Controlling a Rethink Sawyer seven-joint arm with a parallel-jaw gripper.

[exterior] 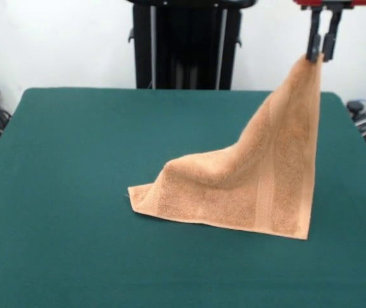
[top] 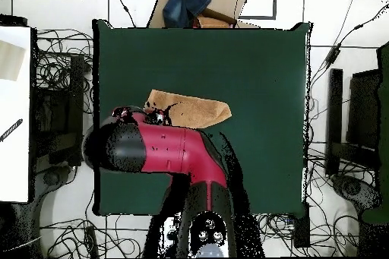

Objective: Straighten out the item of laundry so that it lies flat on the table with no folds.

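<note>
Gripper: The gripper (exterior: 320,56) stood at the upper right of the front view, its two dark fingers (exterior: 313,45) closed to a narrow pinch on one corner of the towel. In the overhead view the red arm (top: 163,148) covered it, so the grip could not be checked there.

Towel: The peach-orange terry towel (exterior: 247,186) hung from that corner as a steep tent. Its lower part rested on the table right of centre, with a rounded hump to the left of its middle. A woven band (exterior: 267,192) ran up the raised side.

Table: The dark green table (exterior: 74,160) was bare to the left and in front of the towel.

Risk, grip: The hold looked to be on very little cloth; a quick pull might free the corner and drop the towel in a heap.

Risk, drag: If the lifted corner were carried on to the right, the resting edge might slide rather than spread, and the towel could reach the table's right edge.

Risk, release: Lowering straight down would likely fold the raised part onto the hump.
</note>
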